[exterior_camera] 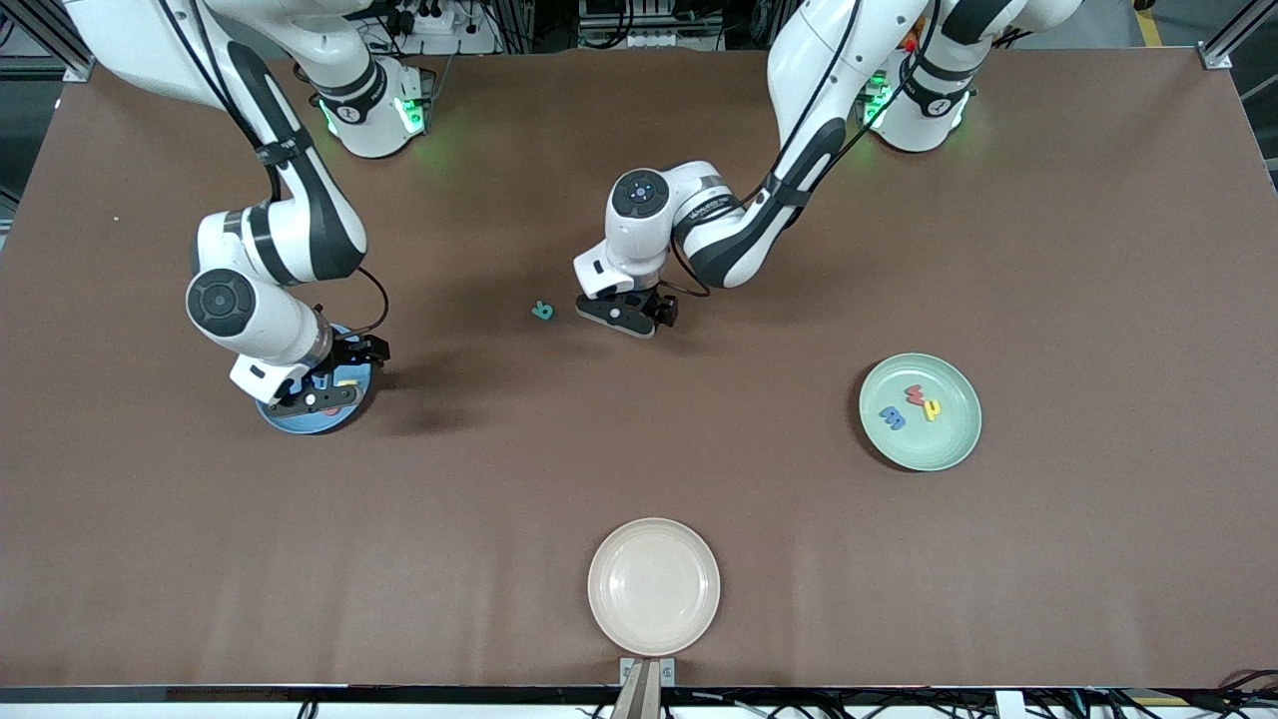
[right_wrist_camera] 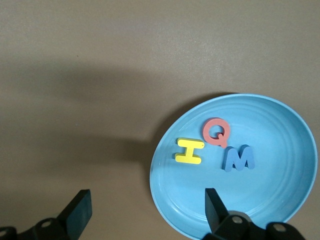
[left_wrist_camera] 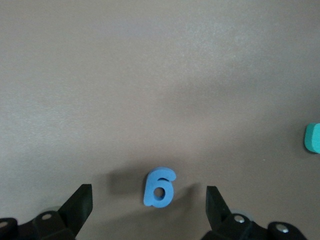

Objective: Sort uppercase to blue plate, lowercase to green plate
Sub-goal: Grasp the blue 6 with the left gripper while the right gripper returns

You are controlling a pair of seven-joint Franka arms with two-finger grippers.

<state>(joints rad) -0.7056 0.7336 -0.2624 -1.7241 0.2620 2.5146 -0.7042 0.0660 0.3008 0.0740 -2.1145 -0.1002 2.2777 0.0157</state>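
Over toward the right arm's end of the surface (exterior_camera: 639,469), the right pincer (right_wrist_camera: 145,212) hangs low over the blue plate (right_wrist_camera: 280,200) with its fingers spread apart and nothing between them. In the plate lie three letters close together: a yellow H (right_wrist_camera: 189,151), a red Q (right_wrist_camera: 217,132) and a blue M (right_wrist_camera: 238,158), none of them touching the raised rim. The plate sits well in from the surface's edges, with bare brown cover all round it. Moving along, a teal curly letter (exterior_camera: 542,311) lies alone on the surface near the middle, just beside the left pincer (left_wrist_camera: 149,205), on the side toward the right arm's end. That left pincer is low over the surface, fingers wide apart and gripping nothing, and a blue g (left_wrist_camera: 159,187) lies flat between the fingers, clear of both. Nearer the front camera, close to the surface's front edge, a cream plate (exterior_camera: 654,585) sits bare, with wide open cover between it and the other two plates. Toward the left arm's end, the green plate (exterior_camera: 949,449) sits with a red m (exterior_camera: 914,393), a small yellow letter (exterior_camera: 931,407) and a blue m (exterior_camera: 892,417) bunched near its middle, and plenty of unoccupied surface lies between this plate and the surface's end.
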